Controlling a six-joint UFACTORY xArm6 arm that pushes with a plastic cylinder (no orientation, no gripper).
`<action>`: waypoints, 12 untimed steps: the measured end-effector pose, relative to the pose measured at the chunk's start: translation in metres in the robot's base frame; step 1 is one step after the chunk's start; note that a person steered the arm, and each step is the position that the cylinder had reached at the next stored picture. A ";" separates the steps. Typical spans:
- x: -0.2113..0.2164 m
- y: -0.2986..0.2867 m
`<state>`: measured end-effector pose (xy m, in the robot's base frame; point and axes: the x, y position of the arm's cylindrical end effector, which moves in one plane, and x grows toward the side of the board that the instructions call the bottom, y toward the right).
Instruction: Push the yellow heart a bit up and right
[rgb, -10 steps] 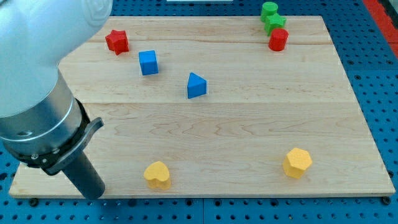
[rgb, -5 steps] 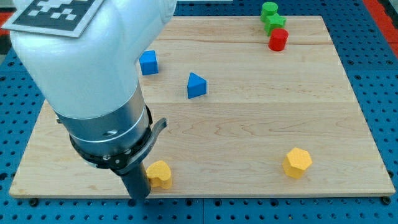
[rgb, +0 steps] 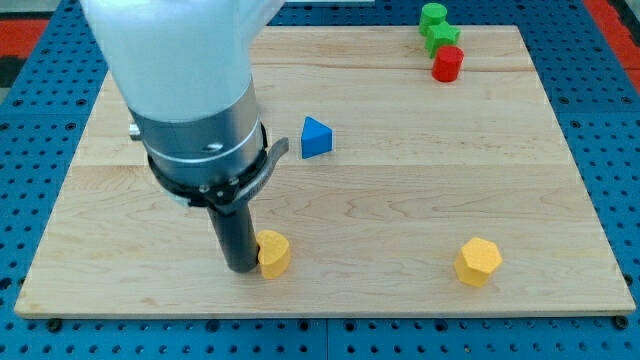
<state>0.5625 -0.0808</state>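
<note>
I've swept my tip (rgb: 241, 268) from the frame's lower left corner rightward against the yellow heart (rgb: 273, 253), which has slid slightly up and right across the desk (rgb: 400, 200).

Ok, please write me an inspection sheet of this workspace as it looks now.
Surface: wooden board, lying on a blue perforated base.
Job's things: yellow heart near the view's bottom; my tip touches its left side.
Clutter: blue triangular block; yellow hexagonal block; two green blocks and a red cylinder clustered at the view's top right.
Pincer: nothing seen; the arm ends in a rod.
Cables: nothing seen.
Surroundings: red patches at the view's upper left and upper right corners; a pale strip at its top edge.
</note>
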 end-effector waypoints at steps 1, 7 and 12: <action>-0.002 0.002; -0.008 0.004; 0.000 -0.005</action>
<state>0.5625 -0.0856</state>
